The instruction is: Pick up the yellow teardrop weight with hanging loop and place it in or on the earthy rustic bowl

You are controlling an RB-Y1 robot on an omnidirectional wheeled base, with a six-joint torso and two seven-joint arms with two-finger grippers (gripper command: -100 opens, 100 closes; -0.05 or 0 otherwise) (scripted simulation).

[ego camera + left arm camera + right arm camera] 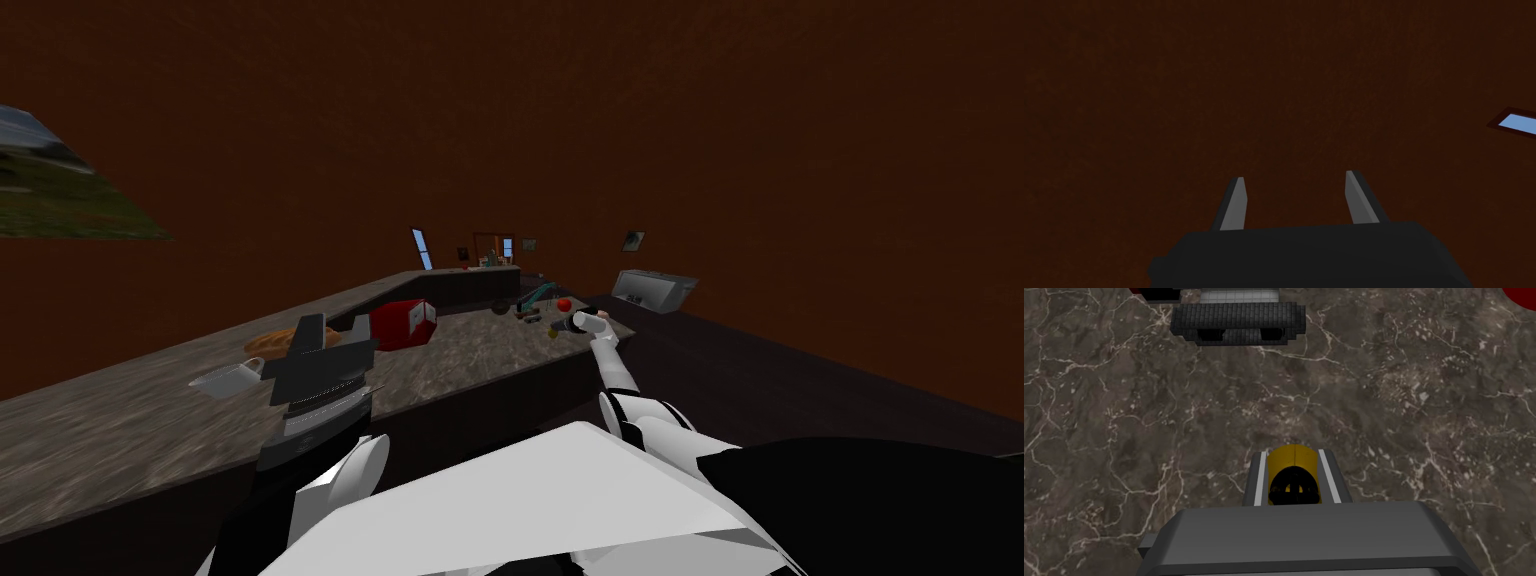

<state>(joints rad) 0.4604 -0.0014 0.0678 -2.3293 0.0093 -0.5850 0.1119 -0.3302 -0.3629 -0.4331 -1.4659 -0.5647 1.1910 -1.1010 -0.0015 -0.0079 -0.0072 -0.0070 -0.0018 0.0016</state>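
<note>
The yellow teardrop weight (1294, 463), with a black loop end facing the hand, sits between my right gripper's (1294, 453) fingers, which press its two sides. Below it lies the brown marble counter (1149, 438); I cannot tell whether the weight is off the surface. In the head view the right gripper (562, 325) reaches over the counter's far right end, with the weight (553, 336) a small yellow spot under it. A small dark bowl (500, 306) stands a little left of and beyond it. My left gripper (1294, 177) is open and holds nothing, raised over the counter's near left.
A red ball (565, 303) and a teal object (535, 295) lie just beyond the right gripper. A dark grey blocky thing (1239, 323) lies ahead of the fingers. A red box-like appliance (405, 322), a bread loaf (268, 343) and a white cup (225, 378) stand further left.
</note>
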